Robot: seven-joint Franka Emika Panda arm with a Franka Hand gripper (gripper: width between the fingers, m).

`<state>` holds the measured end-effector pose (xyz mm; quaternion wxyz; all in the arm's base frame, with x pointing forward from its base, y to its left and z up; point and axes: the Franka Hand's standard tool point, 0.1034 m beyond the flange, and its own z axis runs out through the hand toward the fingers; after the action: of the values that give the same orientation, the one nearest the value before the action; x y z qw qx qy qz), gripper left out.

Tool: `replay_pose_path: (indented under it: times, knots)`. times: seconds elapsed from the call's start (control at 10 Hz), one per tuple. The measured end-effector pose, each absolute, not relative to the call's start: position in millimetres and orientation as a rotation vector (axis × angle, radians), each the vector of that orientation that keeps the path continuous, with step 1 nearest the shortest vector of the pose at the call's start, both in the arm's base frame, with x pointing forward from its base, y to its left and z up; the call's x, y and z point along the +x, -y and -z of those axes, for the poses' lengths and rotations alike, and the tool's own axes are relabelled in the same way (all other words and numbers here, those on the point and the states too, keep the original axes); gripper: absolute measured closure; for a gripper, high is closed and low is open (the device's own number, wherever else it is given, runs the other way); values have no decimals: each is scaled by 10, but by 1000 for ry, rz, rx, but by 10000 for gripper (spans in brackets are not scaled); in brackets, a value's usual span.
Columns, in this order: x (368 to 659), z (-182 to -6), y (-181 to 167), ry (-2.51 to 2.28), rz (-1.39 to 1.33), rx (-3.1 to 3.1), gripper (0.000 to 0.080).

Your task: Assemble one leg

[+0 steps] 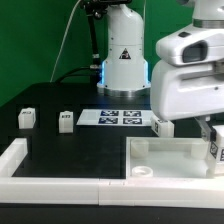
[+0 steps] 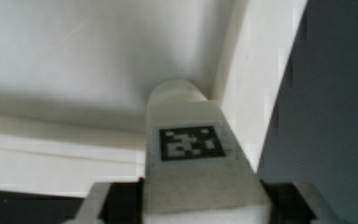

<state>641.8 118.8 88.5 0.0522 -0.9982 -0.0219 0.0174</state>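
The hand [image 2: 194, 206] is clamped on the leg [image 2: 190, 140], tip pointing into the tray part [image 2: 247, 60]'s inner corner. Hold it upright, press squarely into that corner, and twist without loosening the grip.

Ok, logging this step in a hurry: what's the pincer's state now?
Pincer: closed, holding a white tagged leg.
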Motion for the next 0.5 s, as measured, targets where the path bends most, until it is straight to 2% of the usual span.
replay_pose_path:
  times: [0.5]
  knots:
    - [6389, -878, -1186, -1032, -27, -2843, 502]
